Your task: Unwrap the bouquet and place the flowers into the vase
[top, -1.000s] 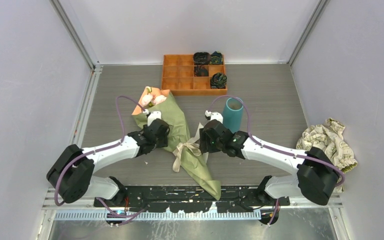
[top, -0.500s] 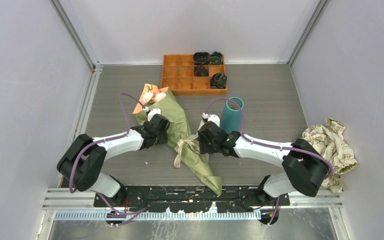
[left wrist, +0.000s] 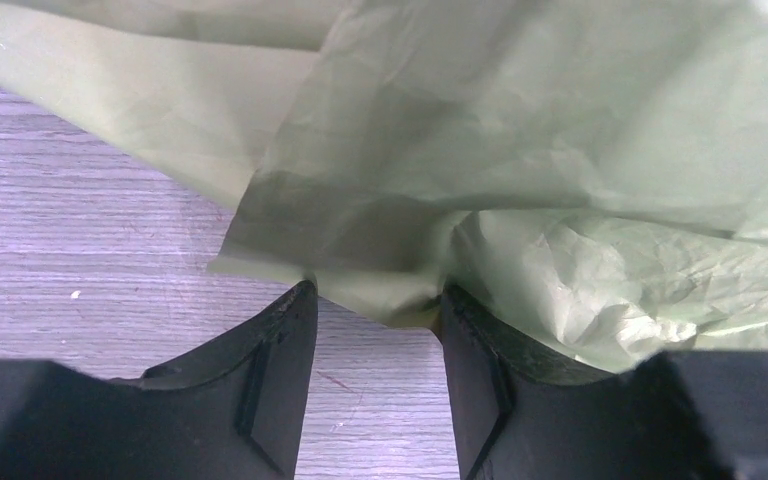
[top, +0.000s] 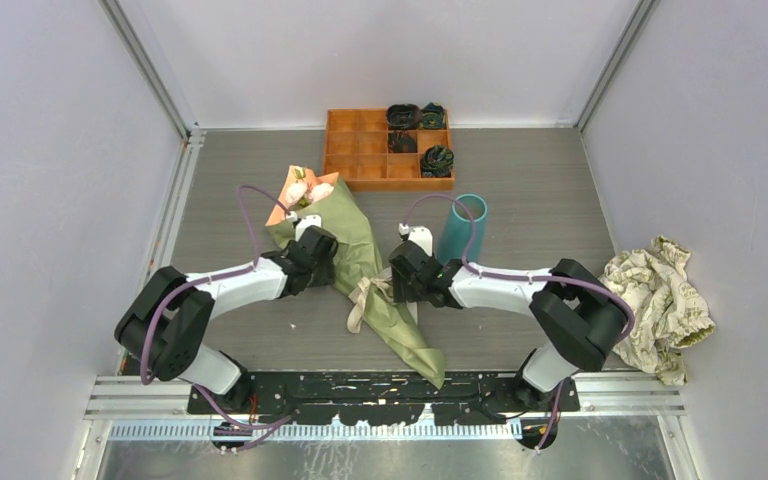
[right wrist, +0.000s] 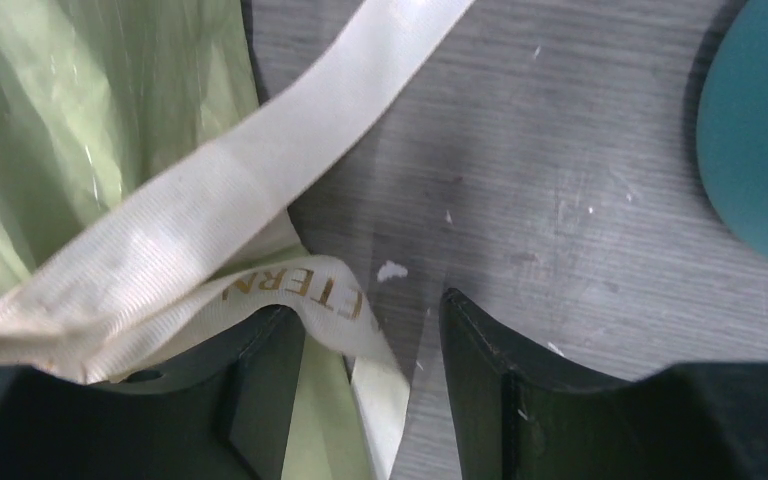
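The bouquet point(top: 360, 255) lies on the table as a long olive-green cone with its point toward the arms. Pink flowers point(top: 306, 190) show at its wide, peach-lined far end. A cream ribbon point(top: 370, 296) is tied round its middle. My left gripper point(top: 328, 262) stands open at the cone's left side. In the left wrist view a corner of the green paper point(left wrist: 520, 200) dips between the tips of that gripper point(left wrist: 375, 310). My right gripper point(right wrist: 360, 335) is open, and a strand of ribbon point(right wrist: 200, 250) runs between its fingers and drapes over the left one. The teal vase point(top: 461, 228) stands upright just right of it.
An orange compartment tray point(top: 355, 150) with dark rolled bundles sits at the back of the table. A crumpled floral cream cloth point(top: 660, 290) lies at the right wall. Grey walls close in both sides, and a metal rail runs along the near edge.
My right gripper has come down at the ribbon beside the vase. My left gripper has crept slightly down and in against the wrap's left side.
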`<state>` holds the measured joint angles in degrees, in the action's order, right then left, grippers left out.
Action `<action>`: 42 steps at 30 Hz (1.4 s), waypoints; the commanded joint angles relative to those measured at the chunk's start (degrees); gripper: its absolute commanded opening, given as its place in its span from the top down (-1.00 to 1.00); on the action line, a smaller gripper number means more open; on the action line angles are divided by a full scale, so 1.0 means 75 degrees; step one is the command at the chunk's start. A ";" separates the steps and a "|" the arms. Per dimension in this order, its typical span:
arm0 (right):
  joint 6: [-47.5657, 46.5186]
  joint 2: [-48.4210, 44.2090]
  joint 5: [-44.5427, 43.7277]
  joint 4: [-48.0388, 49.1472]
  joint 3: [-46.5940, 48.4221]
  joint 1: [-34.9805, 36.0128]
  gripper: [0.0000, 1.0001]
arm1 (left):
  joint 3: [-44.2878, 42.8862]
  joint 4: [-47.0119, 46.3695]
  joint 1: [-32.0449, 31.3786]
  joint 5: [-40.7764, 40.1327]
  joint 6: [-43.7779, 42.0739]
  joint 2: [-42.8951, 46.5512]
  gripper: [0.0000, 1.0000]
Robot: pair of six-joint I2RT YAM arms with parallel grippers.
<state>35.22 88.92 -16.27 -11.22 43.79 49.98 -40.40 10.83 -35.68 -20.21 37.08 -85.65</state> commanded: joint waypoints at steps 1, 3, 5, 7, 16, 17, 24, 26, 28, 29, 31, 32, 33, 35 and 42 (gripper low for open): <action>0.0121 0.0402 -0.0201 0.0411 0.0333 -0.0141 -0.11 | 0.0180 -0.0099 0.0121 0.0130 0.0071 0.0095 0.00; 0.0094 0.0607 -0.0083 0.0546 0.0438 -0.0165 -0.03 | 0.0232 -0.0125 0.0148 0.0144 0.0072 0.0131 0.00; 0.0102 0.0854 0.0027 0.0642 0.0544 -0.0166 0.24 | 0.0270 -0.0141 0.0183 0.0173 0.0072 0.0145 0.00; 0.0150 0.1041 0.0085 0.0709 0.0602 -0.0163 0.55 | 0.0288 -0.0159 0.0209 0.0195 0.0075 0.0173 0.00; 0.0278 -0.0081 -0.0559 0.0287 0.0387 -0.0152 0.98 | 0.0247 -0.0124 0.0274 0.0302 0.0136 0.0299 0.01; 0.0279 -0.0427 -0.0703 0.0102 0.0386 -0.0148 0.98 | 0.0227 -0.0107 0.0280 0.0312 0.0141 0.0299 0.01; -0.0114 -0.2736 -0.1258 -0.1305 0.0860 -0.0131 0.98 | 0.0196 -0.0145 0.0292 0.0406 0.0214 0.0210 0.01; -0.0218 -0.2945 -0.1141 -0.1627 0.1134 -0.0125 0.98 | 0.0190 -0.0176 0.0293 0.0490 0.0233 0.0195 0.02; -0.0253 -0.3032 -0.0866 -0.1728 0.1292 -0.0127 0.98 | 0.0142 -0.0132 0.0301 0.0610 0.0275 0.0274 0.05; -0.0246 -0.3040 -0.0694 -0.1706 0.1327 -0.0129 0.99 | 0.0130 -0.0099 0.0286 0.0669 0.0290 0.0385 0.06; -0.0216 -0.3000 -0.0407 -0.1650 0.1391 -0.0111 0.98 | 0.0072 -0.0022 0.0290 0.0813 0.0314 0.0703 0.07; -0.0209 -0.2954 -0.0325 -0.1640 0.1443 -0.0088 0.98 | 0.0037 0.0073 0.0286 0.0883 0.0327 0.0958 0.07; -0.0233 -0.2916 -0.0287 -0.1628 0.1490 -0.0054 0.98 | -0.0009 0.0193 0.0283 0.0949 0.0339 0.1232 0.07; -0.0293 -0.2805 -0.0247 -0.1657 0.1620 0.0020 0.99 | -0.0086 0.0363 0.0292 0.1122 0.0372 0.1911 0.06; -0.0419 -0.2458 -0.0208 -0.1692 0.2198 0.0710 0.98 | -0.0451 0.0062 0.0273 0.1708 0.0481 0.3335 -0.03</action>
<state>33.30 69.41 -18.04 -25.19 55.07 52.07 -40.32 13.54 -33.67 -10.26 39.77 -62.43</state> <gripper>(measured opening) 0.033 0.510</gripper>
